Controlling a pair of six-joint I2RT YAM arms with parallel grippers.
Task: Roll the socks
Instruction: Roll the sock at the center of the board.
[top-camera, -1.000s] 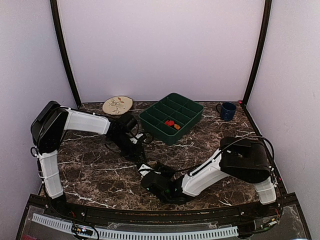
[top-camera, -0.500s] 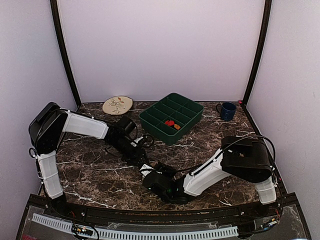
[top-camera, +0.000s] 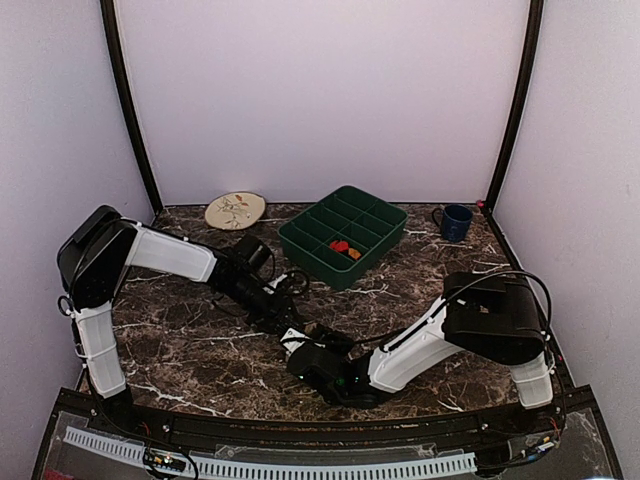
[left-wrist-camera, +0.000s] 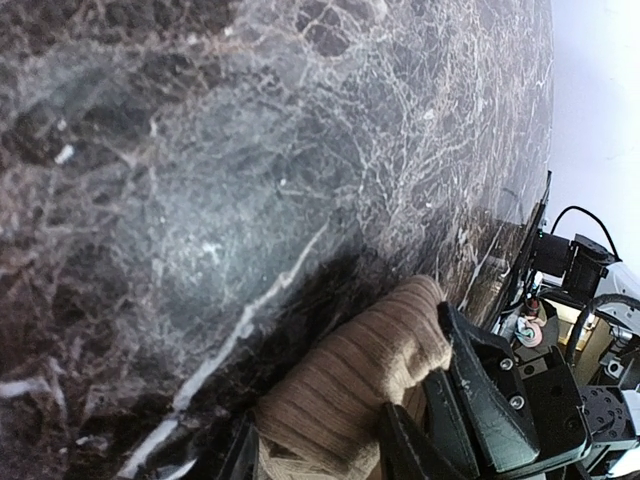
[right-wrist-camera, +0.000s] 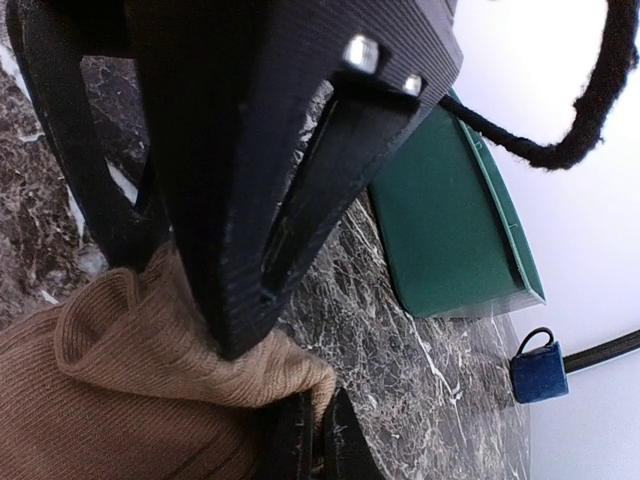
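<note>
A tan-brown ribbed sock (left-wrist-camera: 350, 385) lies as a thick rolled bundle on the dark marble, near the table's front middle. My left gripper (left-wrist-camera: 320, 448) stands open astride it, one finger on each side of the roll. Right beside it, my right gripper (right-wrist-camera: 318, 440) is shut on a folded edge of the same sock (right-wrist-camera: 120, 390). In the right wrist view a left finger (right-wrist-camera: 260, 200) looms just above the fabric. From above, the left gripper (top-camera: 283, 318) and right gripper (top-camera: 302, 350) meet and cover the sock.
A green compartment tray (top-camera: 318, 262) stands at the back middle, with small red and orange pieces (top-camera: 345, 248) in one cell. A round beige plate (top-camera: 236, 210) lies at the back left. A blue mug (top-camera: 455, 222) is at the back right.
My left arm has reached further forward and right, toward the right gripper, and its jaws have widened. The right arm has barely moved.
</note>
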